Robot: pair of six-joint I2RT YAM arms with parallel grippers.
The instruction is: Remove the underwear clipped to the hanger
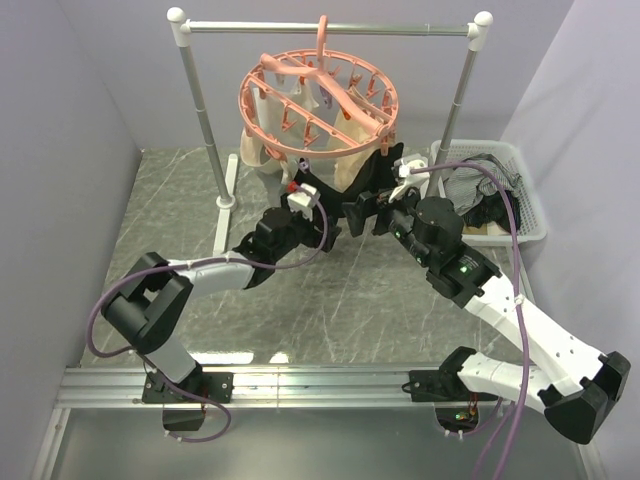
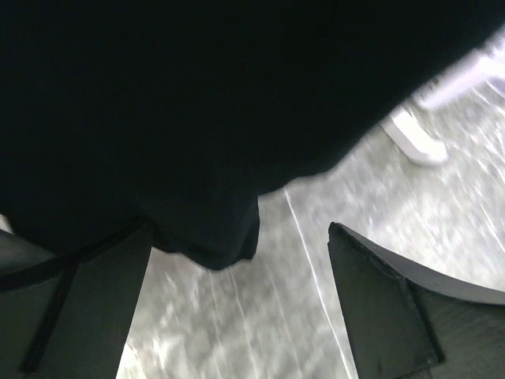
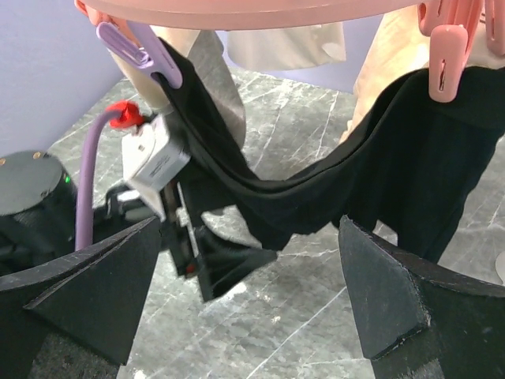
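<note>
The salmon-pink hanger (image 1: 318,95) hangs from the silver rail. Its rim runs along the top of the right wrist view (image 3: 260,12). Black underwear (image 3: 379,166) hangs below it between a purple clip (image 3: 138,47) and a pink clip (image 3: 446,67). It also shows in the top view (image 1: 375,170). Cream underwear (image 1: 262,150) hangs behind. My left gripper (image 2: 237,304) is open under the black fabric (image 2: 197,118), whose lower edge hangs by its left finger. My right gripper (image 3: 245,308) is open and empty, just below and in front of the black underwear, facing the left gripper (image 3: 225,264).
A white basket (image 1: 530,215) holding dark and grey garments stands at the right. The rail's uprights (image 1: 205,120) and white feet (image 1: 226,195) stand on the grey marbled table. A wall rises on each side.
</note>
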